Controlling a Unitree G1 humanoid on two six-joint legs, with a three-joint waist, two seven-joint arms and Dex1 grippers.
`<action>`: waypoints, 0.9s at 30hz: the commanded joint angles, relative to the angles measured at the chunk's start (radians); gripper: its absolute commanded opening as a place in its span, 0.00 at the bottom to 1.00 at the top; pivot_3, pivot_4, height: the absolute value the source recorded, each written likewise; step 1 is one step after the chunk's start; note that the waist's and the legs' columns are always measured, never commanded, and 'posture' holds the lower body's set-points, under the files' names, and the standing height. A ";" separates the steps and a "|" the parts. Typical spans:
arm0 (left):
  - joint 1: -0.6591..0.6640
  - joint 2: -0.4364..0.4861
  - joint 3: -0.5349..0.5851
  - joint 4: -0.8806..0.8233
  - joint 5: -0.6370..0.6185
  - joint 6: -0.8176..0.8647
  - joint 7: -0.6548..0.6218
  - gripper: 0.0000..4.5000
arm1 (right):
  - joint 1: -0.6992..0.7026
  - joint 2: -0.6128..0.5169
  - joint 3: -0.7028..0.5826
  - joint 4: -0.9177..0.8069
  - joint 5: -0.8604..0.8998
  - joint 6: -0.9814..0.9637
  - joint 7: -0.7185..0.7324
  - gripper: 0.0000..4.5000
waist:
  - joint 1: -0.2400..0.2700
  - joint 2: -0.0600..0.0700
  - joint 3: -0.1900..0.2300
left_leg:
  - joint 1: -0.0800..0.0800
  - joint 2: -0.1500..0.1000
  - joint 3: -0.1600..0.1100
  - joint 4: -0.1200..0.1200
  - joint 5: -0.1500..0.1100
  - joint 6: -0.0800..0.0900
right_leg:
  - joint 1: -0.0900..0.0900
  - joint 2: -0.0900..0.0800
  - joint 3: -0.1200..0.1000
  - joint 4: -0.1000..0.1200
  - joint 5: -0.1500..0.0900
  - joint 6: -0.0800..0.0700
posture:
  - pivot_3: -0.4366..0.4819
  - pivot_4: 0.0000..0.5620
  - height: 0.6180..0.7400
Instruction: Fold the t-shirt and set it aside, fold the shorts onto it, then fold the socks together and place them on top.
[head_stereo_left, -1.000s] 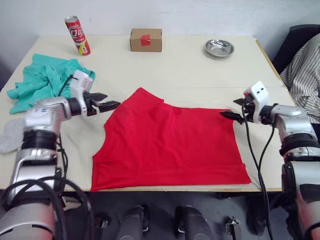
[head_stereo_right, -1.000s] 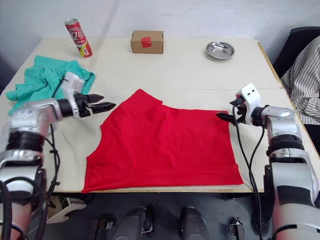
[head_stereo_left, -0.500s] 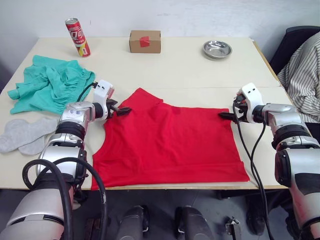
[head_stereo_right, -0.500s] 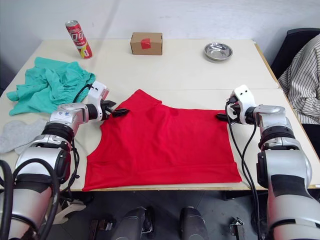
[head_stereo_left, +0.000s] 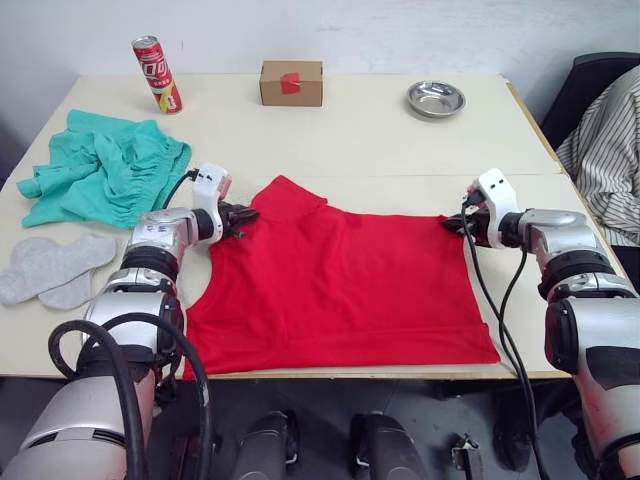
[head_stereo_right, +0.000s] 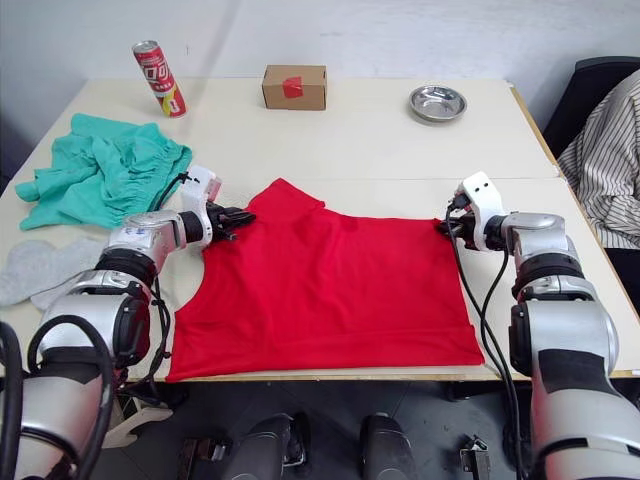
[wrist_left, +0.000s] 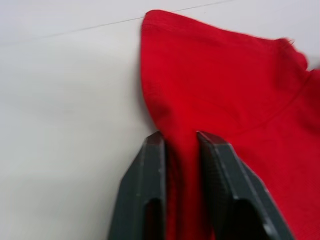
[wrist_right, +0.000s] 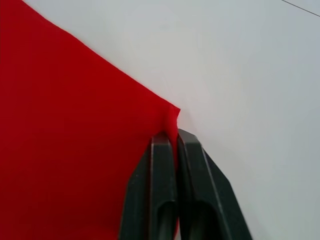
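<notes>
The red t-shirt (head_stereo_left: 340, 285) lies spread flat in the middle of the table near the front edge. My left gripper (head_stereo_left: 243, 213) is shut on the t-shirt's far left edge, with a fold of red cloth pinched between its fingers (wrist_left: 145, 175). My right gripper (head_stereo_left: 452, 224) is shut on the t-shirt's far right corner, the cloth caught between its fingers (wrist_right: 162, 170). The teal shorts (head_stereo_left: 100, 175) lie crumpled at the left of the table. The grey socks (head_stereo_left: 50, 268) lie side by side at the table's left edge, in front of the shorts.
At the back of the table (head_stereo_left: 380, 130) stand a red can (head_stereo_left: 155, 73), a small cardboard box (head_stereo_left: 291, 82) and a metal bowl (head_stereo_left: 435, 98). A person in a striped shirt (head_stereo_left: 605, 150) sits beyond the table's right side.
Both grippers have closed on the t-shirt: the left moved right onto its far left edge, the right lowered onto its far right corner. The camera view shifted slightly.
</notes>
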 joint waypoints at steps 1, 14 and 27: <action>-0.029 0.015 0.022 -0.022 -0.010 -0.015 -0.019 0.00 | 0.017 -0.023 -0.031 -0.015 0.021 -0.024 0.016 0.00 | -0.001 0.000 0.000 | 0.000 0.000 0.000 0.000 0.000 0.000 | 0.000 0.000 0.000 0.000 0.000 0.000 | 0.48 0.27 1.00; 0.039 0.117 -0.007 -0.093 0.016 -0.150 -0.197 0.00 | 0.078 -0.070 -0.106 -0.071 0.081 -0.100 0.086 0.00 | -0.003 0.000 0.000 | 0.000 0.000 0.001 -0.001 0.000 0.000 | -0.001 0.000 0.000 0.000 0.000 0.000 | 0.48 0.27 1.00; 0.237 0.209 -0.014 -0.309 0.010 -0.280 -0.297 0.00 | 0.316 -0.091 -0.203 -0.352 0.250 -0.105 0.249 0.00 | -0.001 0.000 0.000 | 0.000 0.000 0.001 -0.001 0.000 0.000 | -0.001 0.000 0.000 0.000 0.000 0.000 | 0.48 0.27 1.00</action>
